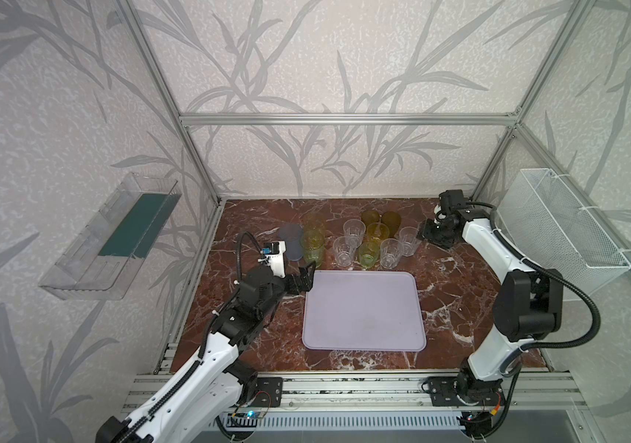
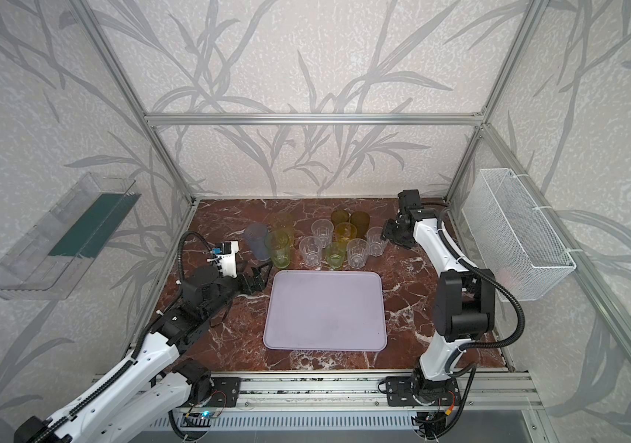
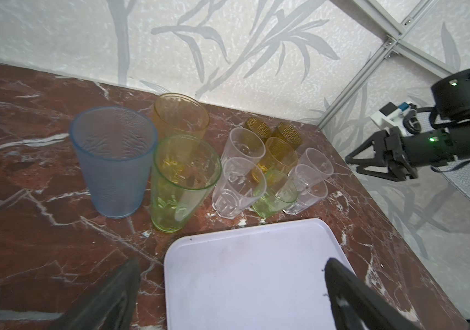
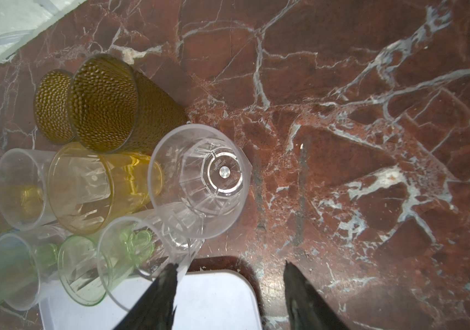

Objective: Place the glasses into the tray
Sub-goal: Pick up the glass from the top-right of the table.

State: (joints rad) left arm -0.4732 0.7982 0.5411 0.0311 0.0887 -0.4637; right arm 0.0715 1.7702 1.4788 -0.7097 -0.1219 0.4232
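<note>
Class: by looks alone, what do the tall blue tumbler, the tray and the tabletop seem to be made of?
The tall blue tumbler: probably frosted plastic; translucent, finely textured wall.
The tray: likely matte plastic; uniform lilac, moulded rounded corners and low rim.
The tabletop: red marble or a marble-look surface; white veining, slight sheen.

Glasses [image 1: 354, 232] in a cluster on the table [image 1: 459, 291], just behind the tray [image 1: 363, 310].

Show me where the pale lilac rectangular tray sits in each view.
Both top views: pale lilac rectangular tray, central, nearer than the translucent tumblers.
Left wrist: tray in front of the tumblers.
Right wrist: only one end shows.
Shared landmark: short green tumbler by the tray's far edge.
</note>
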